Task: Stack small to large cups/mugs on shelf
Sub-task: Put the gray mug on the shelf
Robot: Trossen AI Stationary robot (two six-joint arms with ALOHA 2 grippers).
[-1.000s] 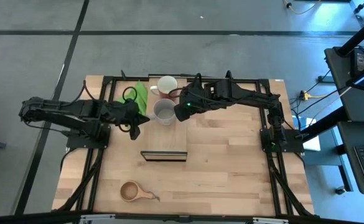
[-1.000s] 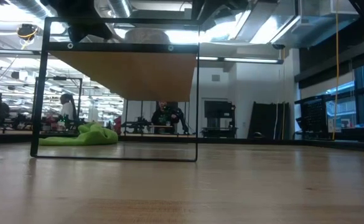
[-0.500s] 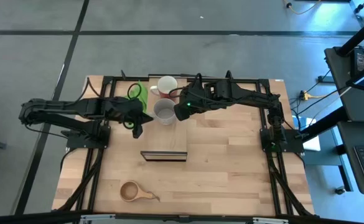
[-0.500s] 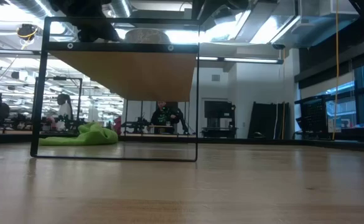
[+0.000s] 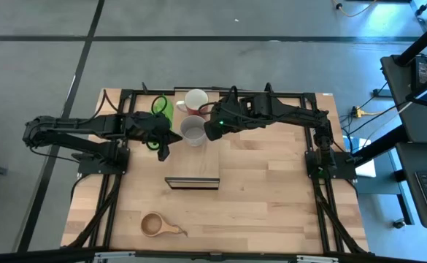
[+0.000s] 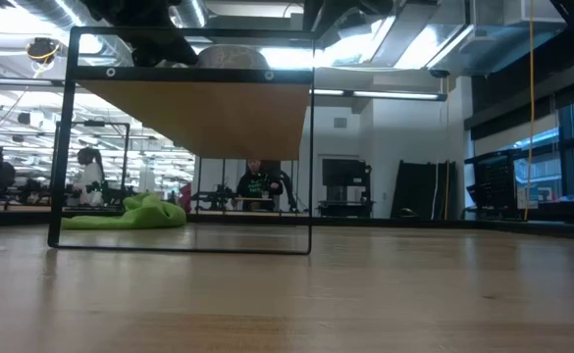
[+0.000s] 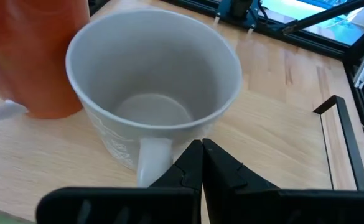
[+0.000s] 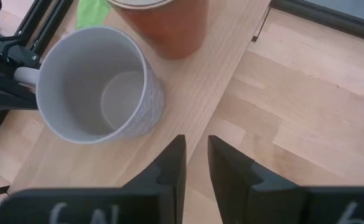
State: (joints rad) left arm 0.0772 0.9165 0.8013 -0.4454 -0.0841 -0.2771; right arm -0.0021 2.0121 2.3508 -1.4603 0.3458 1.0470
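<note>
High view: both arms flank the grey mug (image 5: 192,131) near the bench's (image 5: 271,212) far edge.
Left gripper (image 5: 163,148) has its jaws together by the mug's handle; right gripper (image 5: 210,134), jaws slightly apart, holds nothing. Red mug (image 5: 195,101) stands just behind; wooden cup (image 5: 155,225) sits near the front edge.

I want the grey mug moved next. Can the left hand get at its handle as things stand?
Probably yes. The left hand, shut, sits right by the grey mug, whose handle points toward it with nothing between. It would need to open first.
</note>
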